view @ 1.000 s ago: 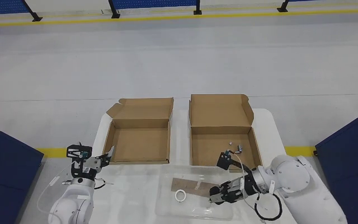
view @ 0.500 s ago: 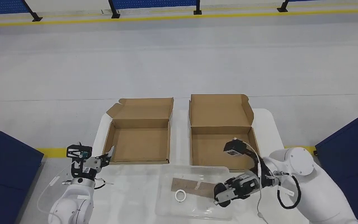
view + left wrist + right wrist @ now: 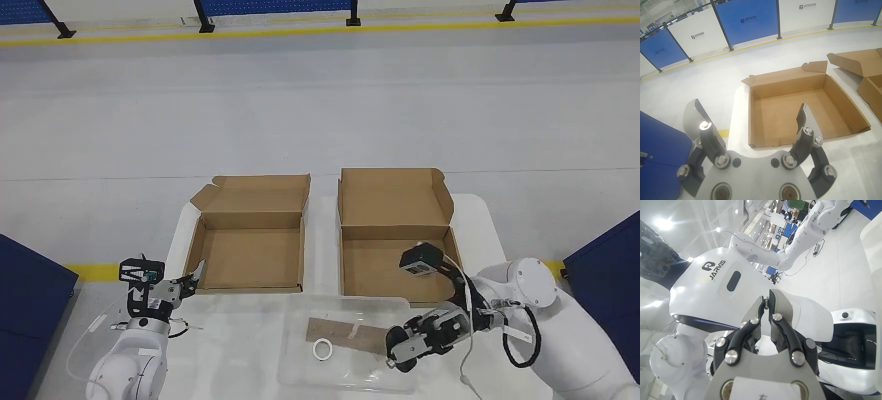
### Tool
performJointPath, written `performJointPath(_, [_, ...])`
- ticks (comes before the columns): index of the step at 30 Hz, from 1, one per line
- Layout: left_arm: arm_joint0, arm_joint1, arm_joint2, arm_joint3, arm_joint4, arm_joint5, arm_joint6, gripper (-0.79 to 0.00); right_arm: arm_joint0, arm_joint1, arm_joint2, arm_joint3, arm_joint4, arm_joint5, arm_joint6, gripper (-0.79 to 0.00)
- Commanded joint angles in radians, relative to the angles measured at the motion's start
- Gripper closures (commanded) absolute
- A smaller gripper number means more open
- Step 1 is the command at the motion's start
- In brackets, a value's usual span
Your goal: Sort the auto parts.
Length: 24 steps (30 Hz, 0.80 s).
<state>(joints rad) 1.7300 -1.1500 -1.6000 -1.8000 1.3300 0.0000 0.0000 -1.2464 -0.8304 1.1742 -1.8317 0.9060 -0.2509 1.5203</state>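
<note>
1. Right gripper: my fingers are drawn almost together, with a narrow slit between the pads
2. They pinch a small silvery metal part close to the tips; its exact shape is too small to tell
3. From above, this gripper sits at the right end of the clear tray; I cannot tell how high above it
4. Left gripper: fingers spread wide, nothing between them
5. It hangs over the left side of the table, just beside the near left corner of the left box
6. Left box and right box stand side by side on the far half of the table, a gap between them, lids folded back and open
7. The tray lies nearer to me than the boxes, mostly in front of the right box
8. In the tray: a white ring left of middle, just beside a brown card strip that lies flat
9. The ring is well apart from my right gripper
</note>
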Motion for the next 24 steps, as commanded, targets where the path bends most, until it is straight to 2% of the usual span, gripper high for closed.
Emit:
performJointPath(1, [0.000,0.000,0.000,0.000,0.000,0.000,0.000,-0.785,-0.002,-0.002,0.015,-0.017,0.092,0.017,0.016,0.000])
performJointPath(9, [0.000,0.000,0.000,0.000,0.000,0.000,0.000,-0.785,0.011,-0.008,0.018,-0.082,0.403,0.105,0.016,0.000])
performJointPath(16, [0.000,0.000,0.000,0.000,0.000,0.000,0.000,-0.785,0.029,-0.013,0.022,-0.100,0.519,0.182,0.016,0.000])
performJointPath(24, [0.000,0.000,0.000,0.000,0.000,0.000,0.000,-0.785,0.029,-0.014,0.022,-0.099,0.524,0.186,0.016,0.000])
